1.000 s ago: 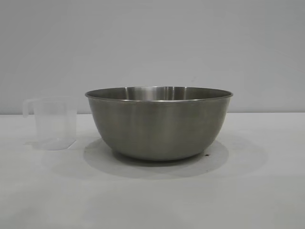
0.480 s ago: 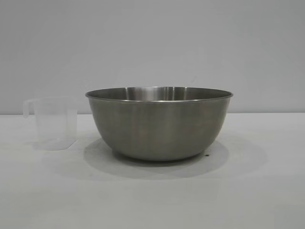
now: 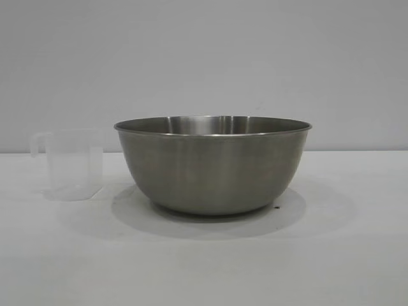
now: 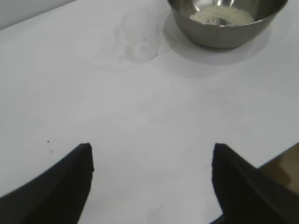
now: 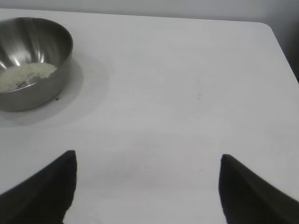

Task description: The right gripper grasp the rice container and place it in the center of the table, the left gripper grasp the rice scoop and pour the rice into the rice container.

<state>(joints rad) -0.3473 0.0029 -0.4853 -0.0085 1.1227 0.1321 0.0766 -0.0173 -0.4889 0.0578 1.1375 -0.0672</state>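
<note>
The steel rice container [image 3: 213, 164] stands upright in the middle of the white table [image 3: 204, 261]. Off-white rice [image 4: 222, 16] lies in its bottom, seen too in the right wrist view as rice [image 5: 25, 74] inside the container [image 5: 32, 60]. The clear rice scoop [image 3: 70, 164] stands upright just left of the container, apart from it, faint as the scoop [image 4: 139, 37] in the left wrist view. My left gripper [image 4: 152, 154] is open over bare table, well away from the scoop. My right gripper [image 5: 147, 161] is open over bare table, away from the container. Neither arm shows in the exterior view.
The table's rounded far corner [image 5: 266, 28] and an edge [image 4: 280, 154] with brown floor beyond show in the wrist views. A grey wall [image 3: 204, 57] stands behind the table. A small dark speck [image 3: 276, 207] lies by the container's base.
</note>
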